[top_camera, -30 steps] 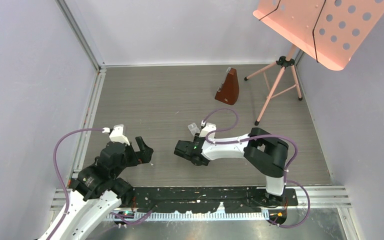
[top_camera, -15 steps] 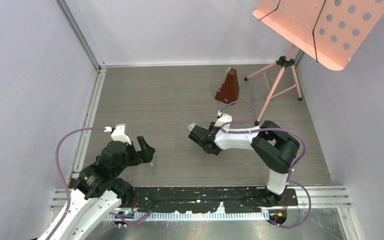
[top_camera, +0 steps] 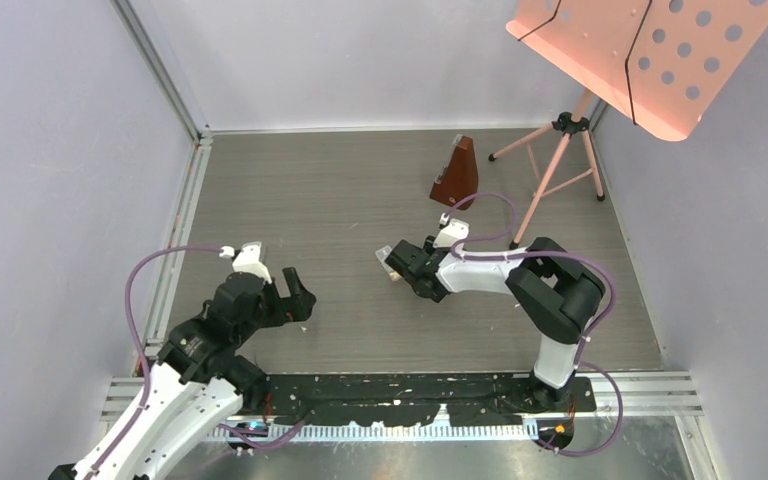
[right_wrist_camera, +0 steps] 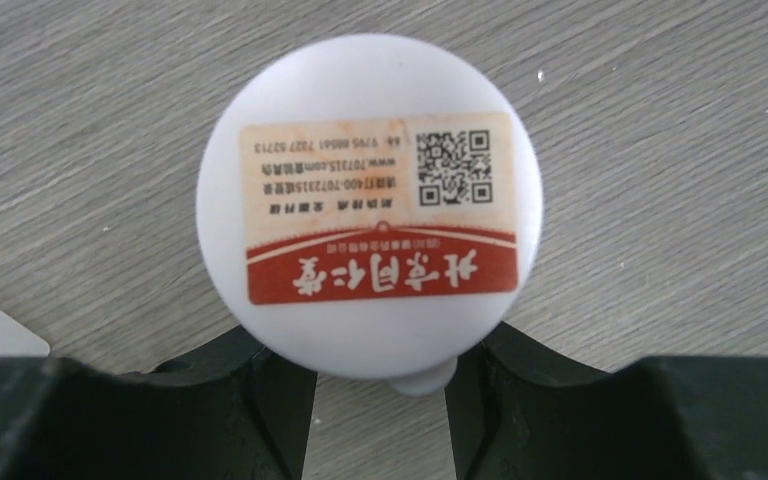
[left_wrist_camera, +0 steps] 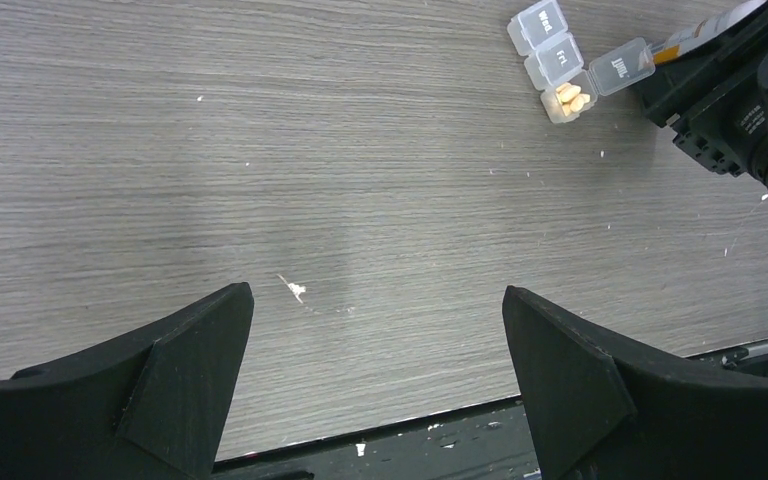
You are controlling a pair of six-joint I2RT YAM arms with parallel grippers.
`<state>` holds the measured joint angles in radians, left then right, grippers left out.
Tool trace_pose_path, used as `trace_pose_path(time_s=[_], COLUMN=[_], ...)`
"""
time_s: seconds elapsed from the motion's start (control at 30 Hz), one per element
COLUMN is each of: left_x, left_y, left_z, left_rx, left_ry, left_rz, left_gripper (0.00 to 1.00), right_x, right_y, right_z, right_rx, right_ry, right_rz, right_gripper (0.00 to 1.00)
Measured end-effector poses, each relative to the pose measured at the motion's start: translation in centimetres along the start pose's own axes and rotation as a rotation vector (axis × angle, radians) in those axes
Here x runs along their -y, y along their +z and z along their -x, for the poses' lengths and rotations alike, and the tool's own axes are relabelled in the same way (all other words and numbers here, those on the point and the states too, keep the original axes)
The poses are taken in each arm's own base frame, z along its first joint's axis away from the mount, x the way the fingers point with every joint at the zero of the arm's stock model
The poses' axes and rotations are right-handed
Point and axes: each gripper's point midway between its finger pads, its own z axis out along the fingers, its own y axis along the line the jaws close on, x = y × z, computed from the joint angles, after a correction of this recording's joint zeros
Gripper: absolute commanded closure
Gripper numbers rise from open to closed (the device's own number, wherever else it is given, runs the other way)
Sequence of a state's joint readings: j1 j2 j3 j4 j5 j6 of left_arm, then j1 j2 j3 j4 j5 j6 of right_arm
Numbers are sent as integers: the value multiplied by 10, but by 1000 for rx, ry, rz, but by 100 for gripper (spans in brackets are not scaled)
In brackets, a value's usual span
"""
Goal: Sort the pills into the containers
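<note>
Two black grippers are over a grey wooden table (top_camera: 290,190). The left gripper (left_wrist_camera: 375,295) hangs above a bare bit of the wood. Its two fingers (left_wrist_camera: 175,370) are spread wide and nothing is between them.

The right gripper (right_wrist_camera: 380,375) is clenched on a round white plastic pill bottle (right_wrist_camera: 370,200) with a red-orange paper label. Its wrist camera sees the bottle end on. One black finger presses each side of the bottle's lower edge. The label has small print and a square code on it.

A small clear plastic pill box (left_wrist_camera: 558,60) lies flat on the table, just beside the tip of the right gripper. It is a short strip of three square cups in a row. Two of the cups have their lids shut, and there are letters on those lids. The end cup has its lid flipped open, and the lid points toward the right gripper. A few tiny yellow-orange pills (left_wrist_camera: 570,97) sit inside that open cup. I cannot tell how many.

Seen from the top, the left gripper is near the front left and well apart from the box. A brown wooden pointed metronome (top_camera: 456,175) stands farther back. A pink metal music stand (top_camera: 650,50) with round holes stands on thin legs at the back right.
</note>
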<state>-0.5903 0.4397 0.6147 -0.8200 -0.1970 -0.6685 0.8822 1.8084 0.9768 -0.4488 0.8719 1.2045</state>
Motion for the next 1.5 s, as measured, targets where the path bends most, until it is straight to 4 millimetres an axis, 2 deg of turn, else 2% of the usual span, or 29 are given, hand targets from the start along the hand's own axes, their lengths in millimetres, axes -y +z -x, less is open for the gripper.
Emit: trace_pose_path(time_s=[0.23,0.33,0.5,0.87,1.03,1.4,1.5], left_x=[3,4,9,25,35,57,66], left_y=[7,10,16,37,56,107,120], left_z=[-3,-4,-4,10,18,7,4], left_rx=[-32,-46,-74,-111,-155,-299,-330], left_ry=[6,8,11,-20,-67,-185,-219], left_rz=[4,9,8,-6,-30,-99,-130], left_gripper=[1,1,1,2,8,14,23], right_x=[4,7,9,11,7,-3,-3], right_y=[12,18,26,34,28,-14,-24], right_z=[9,14,21,27,24,-5,-12], right_rx=[9,12,16,-36,-86,-314,-367], right_ry=[11,15,6,-45,-80,-100,-85], right_rz=[-11,-18,-18,46,112,313,344], right_gripper=[48,42,40,39,39,41,47])
